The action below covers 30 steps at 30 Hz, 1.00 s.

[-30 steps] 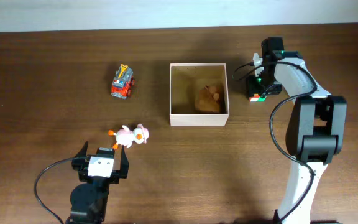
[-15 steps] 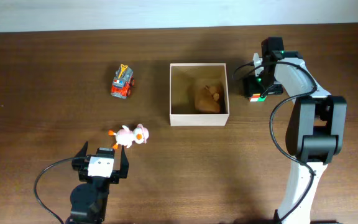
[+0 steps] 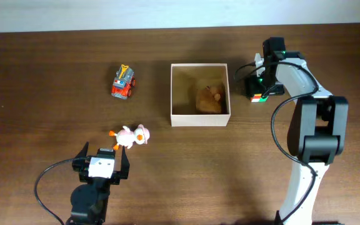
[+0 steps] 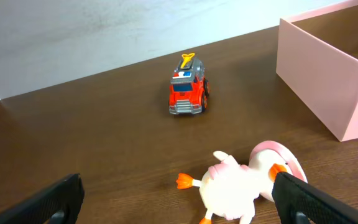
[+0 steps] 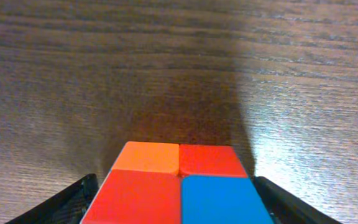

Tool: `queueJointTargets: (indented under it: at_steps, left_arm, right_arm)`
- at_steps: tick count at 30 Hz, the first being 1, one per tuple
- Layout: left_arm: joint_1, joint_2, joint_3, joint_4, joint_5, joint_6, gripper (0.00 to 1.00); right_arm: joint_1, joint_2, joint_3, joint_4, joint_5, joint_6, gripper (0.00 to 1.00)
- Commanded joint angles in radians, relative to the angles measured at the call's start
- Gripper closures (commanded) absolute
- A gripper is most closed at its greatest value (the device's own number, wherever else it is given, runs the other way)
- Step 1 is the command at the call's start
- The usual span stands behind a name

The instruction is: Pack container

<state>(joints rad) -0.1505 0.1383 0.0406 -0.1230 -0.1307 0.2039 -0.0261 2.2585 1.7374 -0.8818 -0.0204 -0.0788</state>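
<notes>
The container (image 3: 171,94) is a square open box at the table's middle with a brown toy (image 3: 208,99) inside; its pale wall shows in the left wrist view (image 4: 328,81). A red toy fire truck (image 3: 124,82) (image 4: 188,93) stands to its left. A white and pink duck toy (image 3: 130,135) (image 4: 244,186) lies just ahead of my open left gripper (image 3: 104,153) (image 4: 176,199), near its right finger. My right gripper (image 3: 259,87) (image 5: 176,202) is right of the container, shut on a colourful puzzle cube (image 3: 258,97) (image 5: 179,186) that rests on the table.
The wooden table runs to a pale wall at the back (image 4: 104,31). My right arm's base (image 3: 305,181) stands at the front right, with a cable looping beside it. A cable also loops by the left arm (image 3: 42,181).
</notes>
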Motion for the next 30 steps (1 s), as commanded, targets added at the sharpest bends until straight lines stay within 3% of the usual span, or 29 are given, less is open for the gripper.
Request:
queueJointTargets:
  at_steps: [1, 9, 14, 30]
  left_arm:
    - [-0.003, -0.009, -0.008, 0.003, 0.010, -0.012, 0.01]
    - [-0.003, -0.009, -0.008, 0.003, 0.010, -0.012, 0.01]
    - [-0.003, -0.009, -0.008, 0.003, 0.010, -0.013, 0.01]
    - [-0.003, -0.009, -0.008, 0.003, 0.010, -0.013, 0.01]
  right_arm:
    - [0.000, 0.022, 0.021, -0.002, -0.006, 0.009, 0.20]
    - [0.000, 0.022, 0.022, -0.004, -0.014, 0.009, 0.25]
    - [0.000, 0.022, 0.022, -0.011, -0.013, 0.008, 0.21]
    - [0.000, 0.022, 0.019, -0.013, -0.013, 0.009, 0.21]
